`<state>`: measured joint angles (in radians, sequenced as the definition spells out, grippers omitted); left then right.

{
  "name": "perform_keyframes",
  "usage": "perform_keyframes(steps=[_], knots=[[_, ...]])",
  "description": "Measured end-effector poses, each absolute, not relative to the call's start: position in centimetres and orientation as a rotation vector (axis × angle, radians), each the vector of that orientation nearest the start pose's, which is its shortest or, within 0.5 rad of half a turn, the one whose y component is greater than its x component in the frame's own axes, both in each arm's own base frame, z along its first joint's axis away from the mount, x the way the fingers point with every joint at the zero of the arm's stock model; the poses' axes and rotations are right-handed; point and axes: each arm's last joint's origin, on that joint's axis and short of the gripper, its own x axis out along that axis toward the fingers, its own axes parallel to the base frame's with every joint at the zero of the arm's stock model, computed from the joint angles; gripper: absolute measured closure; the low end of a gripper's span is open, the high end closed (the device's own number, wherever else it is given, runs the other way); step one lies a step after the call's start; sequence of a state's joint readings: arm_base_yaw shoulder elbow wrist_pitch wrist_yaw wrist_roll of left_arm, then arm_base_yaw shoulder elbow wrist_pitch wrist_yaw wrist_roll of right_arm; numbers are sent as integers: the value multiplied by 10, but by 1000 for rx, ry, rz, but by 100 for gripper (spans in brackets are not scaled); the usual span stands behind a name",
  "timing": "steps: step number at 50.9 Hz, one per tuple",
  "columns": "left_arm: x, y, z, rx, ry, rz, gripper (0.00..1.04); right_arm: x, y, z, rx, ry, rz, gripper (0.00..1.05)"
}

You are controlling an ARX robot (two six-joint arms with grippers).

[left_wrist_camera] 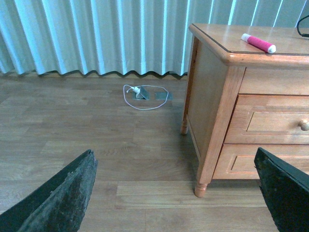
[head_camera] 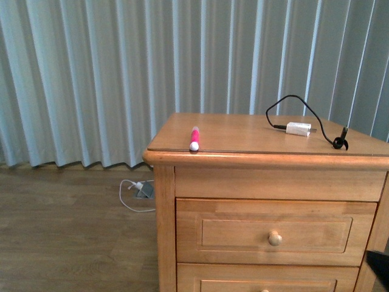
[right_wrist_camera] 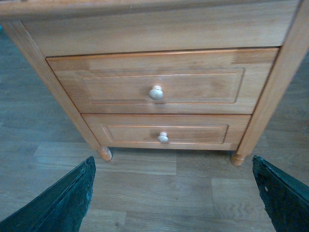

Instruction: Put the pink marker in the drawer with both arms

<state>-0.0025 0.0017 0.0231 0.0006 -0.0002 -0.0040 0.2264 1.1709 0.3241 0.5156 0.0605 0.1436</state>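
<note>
The left end effector (left_wrist_camera: 174,152) and right end effector (right_wrist_camera: 173,159) are both seen released, spread wide, with nothing held.
The pink marker (head_camera: 194,138) is found on the tabletop (head_camera: 243,131) of the nightstand (head_camera: 165,231), by its front left corner, above the left end effector, which is judged the nearer. Its long axis is laid nearly front to back, with the white cap at the front edge and the body slim and hot pink. The drawer (right_wrist_camera: 157,82), faced by the right end effector, is closed.
</note>
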Motion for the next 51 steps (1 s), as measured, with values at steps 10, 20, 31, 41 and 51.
perform_keyframes(steps=[10, 20, 31, 41, 51], knots=[[96, 0, 171, -4, -22, -2, 6, 290, 87, 139, 23, 451, 157, 8], [96, 0, 171, -4, -22, -3, 6, 343, 108, 116, -32, 456, 130, 8], [96, 0, 171, -4, -22, -2, 6, 380, 118, 107, -48, 430, 102, 8], [96, 0, 171, -4, -22, -2, 6, 400, 122, 98, -51, 436, 91, 8], [96, 0, 171, -4, -22, -3, 6, 415, 123, 89, -54, 444, 80, 8]])
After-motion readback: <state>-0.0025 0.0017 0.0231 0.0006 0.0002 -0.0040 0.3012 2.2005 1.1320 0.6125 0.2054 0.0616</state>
